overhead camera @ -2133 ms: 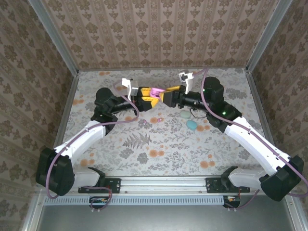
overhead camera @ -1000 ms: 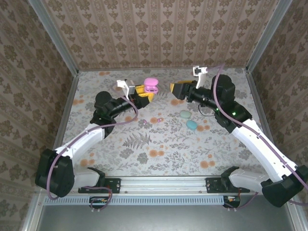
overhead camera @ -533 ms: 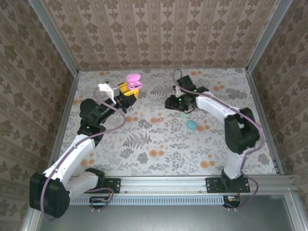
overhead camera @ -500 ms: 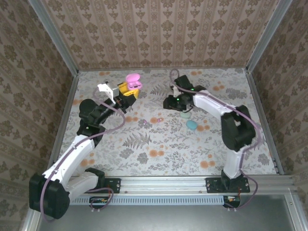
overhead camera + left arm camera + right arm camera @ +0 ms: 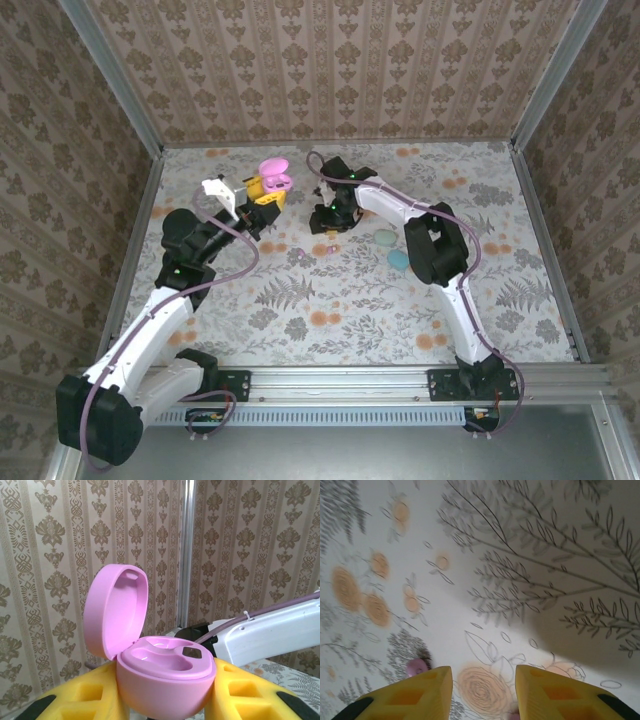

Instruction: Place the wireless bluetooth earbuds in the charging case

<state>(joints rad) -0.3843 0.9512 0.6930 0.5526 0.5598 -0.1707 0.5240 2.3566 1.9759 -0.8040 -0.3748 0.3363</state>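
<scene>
Firstly, from the top camera, the left gripper (image 5: 268,190) is closed on the pink charging case (image 5: 274,180) and holds it above the table (image 5: 330,330), at about 11 o'clock from the table's middle, with the lid (image 5: 272,166) open. The right gripper (image 5: 330,220) points down, and 1 pinkish earbud (image 5: 333,247) lies on the table near it, at 6 o'clock. A 2nd earbud (image 5: 297,255) lies apart, at 9 o'clock from the 1st. A mint case (image 5: 385,238) and a blue case (image 5: 399,259) lie at 4 o'clock from the right gripper. Next, the left wrist camera shows the case upright between the 2 yellow fingers (image 5: 245,700), and its 2 hollows look empty. Then, in the right wrist camera, which is blurred, the fingers (image 5: 555,695) stand partly apart with nothing between them. 1 pinkish-purple earbud lies just beside the outer side of the finger at 7 o'clock of the picture. I judge that such an earbud is very light, hard, smooth and rounded, so it can slip or jump away. The jaws should go around its widest part, centred, and close gently.
</scene>
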